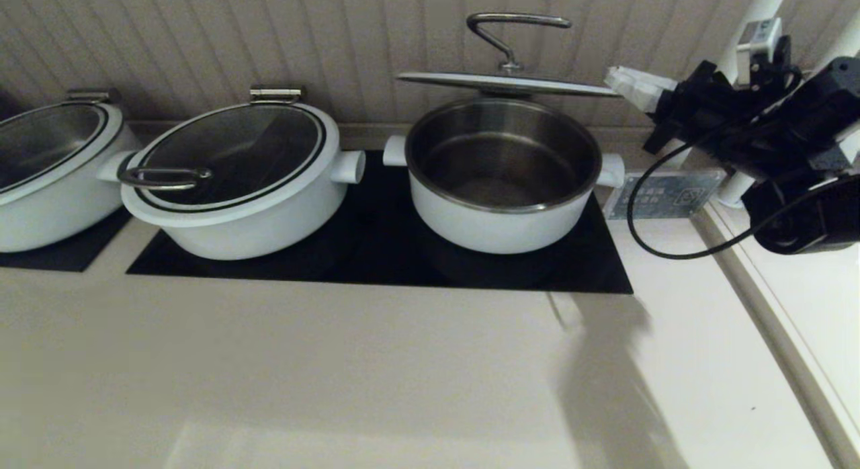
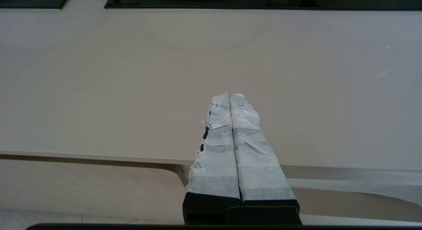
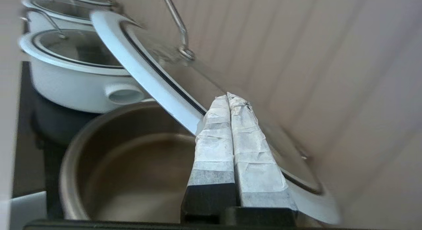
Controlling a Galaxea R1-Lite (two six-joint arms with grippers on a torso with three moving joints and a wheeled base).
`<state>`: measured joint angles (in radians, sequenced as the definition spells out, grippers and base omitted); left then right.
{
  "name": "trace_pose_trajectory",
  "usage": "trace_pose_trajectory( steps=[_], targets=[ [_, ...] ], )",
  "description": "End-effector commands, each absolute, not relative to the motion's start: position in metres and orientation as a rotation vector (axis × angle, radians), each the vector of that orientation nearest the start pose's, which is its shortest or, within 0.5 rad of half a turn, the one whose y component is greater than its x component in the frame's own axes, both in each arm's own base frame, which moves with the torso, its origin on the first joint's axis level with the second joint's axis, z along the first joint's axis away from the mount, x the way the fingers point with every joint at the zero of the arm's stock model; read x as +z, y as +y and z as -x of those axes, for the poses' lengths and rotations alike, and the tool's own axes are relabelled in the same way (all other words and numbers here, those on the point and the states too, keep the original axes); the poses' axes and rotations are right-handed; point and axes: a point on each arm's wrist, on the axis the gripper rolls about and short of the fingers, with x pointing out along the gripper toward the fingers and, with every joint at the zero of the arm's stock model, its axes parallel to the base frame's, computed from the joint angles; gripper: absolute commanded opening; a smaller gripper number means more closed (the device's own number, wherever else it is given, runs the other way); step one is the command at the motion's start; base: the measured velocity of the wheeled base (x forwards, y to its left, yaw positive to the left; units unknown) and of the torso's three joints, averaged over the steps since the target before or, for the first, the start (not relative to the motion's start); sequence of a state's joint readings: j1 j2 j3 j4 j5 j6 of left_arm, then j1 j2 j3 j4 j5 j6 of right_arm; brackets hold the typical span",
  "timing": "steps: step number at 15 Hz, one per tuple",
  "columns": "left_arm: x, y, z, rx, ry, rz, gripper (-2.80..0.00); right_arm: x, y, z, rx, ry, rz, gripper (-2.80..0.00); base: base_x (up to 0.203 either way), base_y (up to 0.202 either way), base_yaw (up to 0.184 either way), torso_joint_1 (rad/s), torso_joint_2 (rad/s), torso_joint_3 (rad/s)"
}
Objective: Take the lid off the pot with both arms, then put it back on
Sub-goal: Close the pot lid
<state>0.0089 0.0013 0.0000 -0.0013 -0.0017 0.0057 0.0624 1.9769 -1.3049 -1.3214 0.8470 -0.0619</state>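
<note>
The lid (image 1: 508,83) stands tilted up at the back of the open pot (image 1: 502,180), at nine o'clock from the right gripper (image 1: 621,79), whose closed fingertips touch its rim. The left gripper (image 2: 229,97), closed and empty, idles over the counter (image 2: 132,85).

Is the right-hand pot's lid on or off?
Off: the lid stands tilted up at the back of the open pot, its steel inside bare.

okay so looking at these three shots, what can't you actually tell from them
- Whether the right gripper touches the lid: in the right wrist view the shut fingers cover the rim; in the head view the tips only meet its edge.
- The lid's hinge: hidden behind the lid in the head view.
- The left gripper: outside the head view; its wrist view shows mostly bare counter.
- The leftmost pot: cut by the head view's edge.
</note>
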Motion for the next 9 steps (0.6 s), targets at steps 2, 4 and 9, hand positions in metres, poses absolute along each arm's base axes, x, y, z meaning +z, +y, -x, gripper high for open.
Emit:
trace_pose_trajectory(
  steps=[2,4,9],
  targets=[
    [0.076,0.0,0.023,0.008,0.0,-0.006,-2.8,0.277,0.048,-0.37,0.884,-0.642,0.304,-2.8,0.0,0.0,0.0,0.0,0.0,0.0],
    [0.076,0.0,0.023,0.008,0.0,-0.006,-2.8,0.268,0.057,-0.365,0.91,-0.635,0.291,-2.8,0.0,0.0,0.0,0.0,0.0,0.0],
    [0.076,0.0,0.023,0.008,0.0,-0.006,-2.8,0.254,0.061,-0.358,0.922,-0.621,0.283,-2.8,0.0,0.0,0.0,0.0,0.0,0.0]
  ],
)
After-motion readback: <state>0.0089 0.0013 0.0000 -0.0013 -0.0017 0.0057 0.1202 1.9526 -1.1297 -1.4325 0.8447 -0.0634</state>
